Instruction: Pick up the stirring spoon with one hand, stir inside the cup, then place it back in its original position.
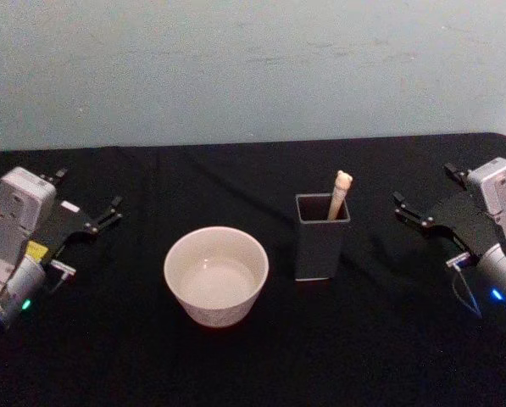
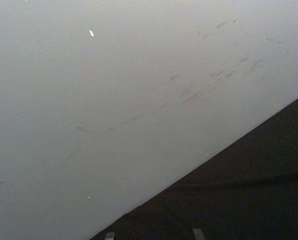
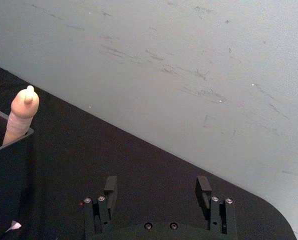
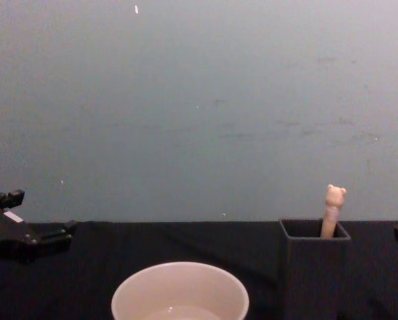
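The stirring spoon [image 1: 341, 192] stands in the dark grey square holder [image 1: 321, 252] right of centre, with just its beige bear-topped handle [image 4: 333, 208] sticking out above the mouth; its bowl is hidden inside. To the left of the holder sits the wide cream cup [image 1: 215, 309], also seen low in the chest view [image 4: 179, 285]. My left gripper [image 1: 90, 192] rests open at the table's far left, well clear of the cup. At the far right my right gripper [image 1: 424, 185] is open and empty, its fingers [image 3: 110, 186] apart from the handle [image 3: 22, 114] and holder [image 3: 9, 165].
A black cloth covers the table [image 1: 253, 365], and a pale grey-blue wall [image 1: 253, 68] rises right behind its far edge. Open cloth lies between each gripper and the two containers, and in front of them.
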Action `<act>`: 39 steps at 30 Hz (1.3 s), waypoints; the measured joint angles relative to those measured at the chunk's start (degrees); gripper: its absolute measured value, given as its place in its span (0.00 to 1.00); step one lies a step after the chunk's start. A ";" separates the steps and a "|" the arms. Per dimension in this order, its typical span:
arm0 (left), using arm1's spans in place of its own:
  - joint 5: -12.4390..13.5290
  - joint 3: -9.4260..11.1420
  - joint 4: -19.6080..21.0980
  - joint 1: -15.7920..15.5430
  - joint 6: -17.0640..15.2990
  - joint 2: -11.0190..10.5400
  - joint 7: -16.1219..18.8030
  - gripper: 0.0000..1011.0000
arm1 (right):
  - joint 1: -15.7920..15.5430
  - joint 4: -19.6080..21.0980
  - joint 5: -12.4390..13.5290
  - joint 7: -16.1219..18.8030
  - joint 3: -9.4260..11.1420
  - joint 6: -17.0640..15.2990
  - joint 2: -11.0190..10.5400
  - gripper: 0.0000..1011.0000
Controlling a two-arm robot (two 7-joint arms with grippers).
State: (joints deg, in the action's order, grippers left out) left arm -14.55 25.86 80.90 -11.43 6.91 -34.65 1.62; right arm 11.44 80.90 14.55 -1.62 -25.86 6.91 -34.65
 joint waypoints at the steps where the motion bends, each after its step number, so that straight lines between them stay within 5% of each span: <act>1: 0.00 0.00 0.00 0.00 0.00 0.00 0.00 0.99 | 0.00 0.00 0.00 0.00 0.00 0.00 0.00 0.99; 39: 0.00 0.00 0.00 0.00 0.00 0.00 0.00 0.99 | -0.02 0.00 -0.01 0.04 0.04 0.02 0.02 0.99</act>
State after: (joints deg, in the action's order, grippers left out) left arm -14.55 25.86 80.90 -11.43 6.91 -34.65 1.62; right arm 11.42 80.90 14.54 -1.58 -25.82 6.92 -34.63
